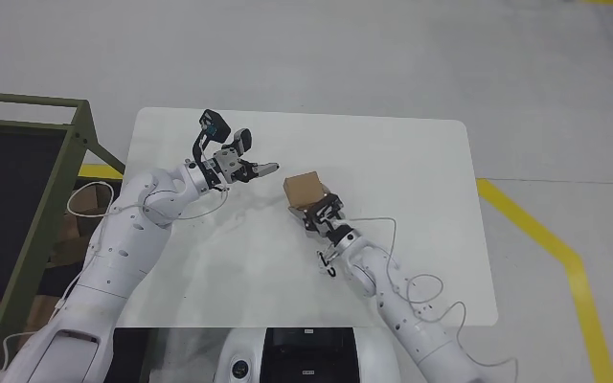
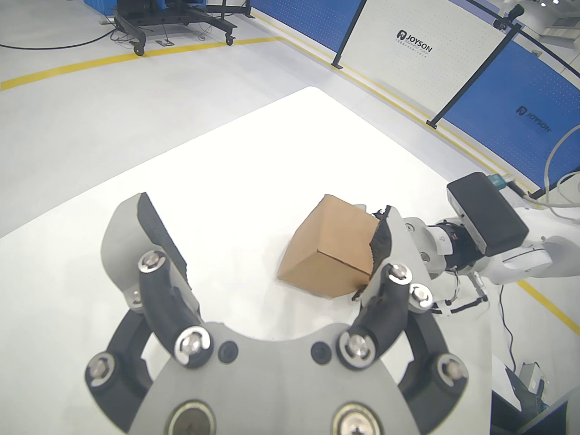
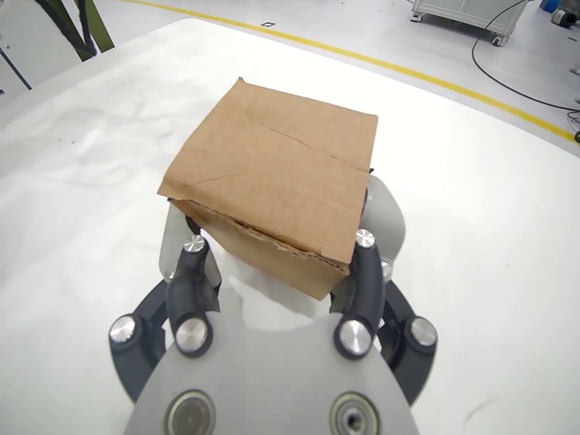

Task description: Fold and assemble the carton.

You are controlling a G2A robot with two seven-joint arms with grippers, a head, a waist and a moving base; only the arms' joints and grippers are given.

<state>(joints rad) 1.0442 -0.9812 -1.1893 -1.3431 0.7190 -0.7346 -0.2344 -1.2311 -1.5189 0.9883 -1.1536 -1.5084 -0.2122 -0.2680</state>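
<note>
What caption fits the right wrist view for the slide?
Right gripper grips a brown cardboard carton by opposite sides at the white table.

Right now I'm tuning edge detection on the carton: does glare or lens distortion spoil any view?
Left wrist view: the table glares to flat white around the carton, and the floor lines bow. Right wrist view: carton evenly lit, creases plain, the table's edge curved. Top view: even light, no glare on the carton.
</note>
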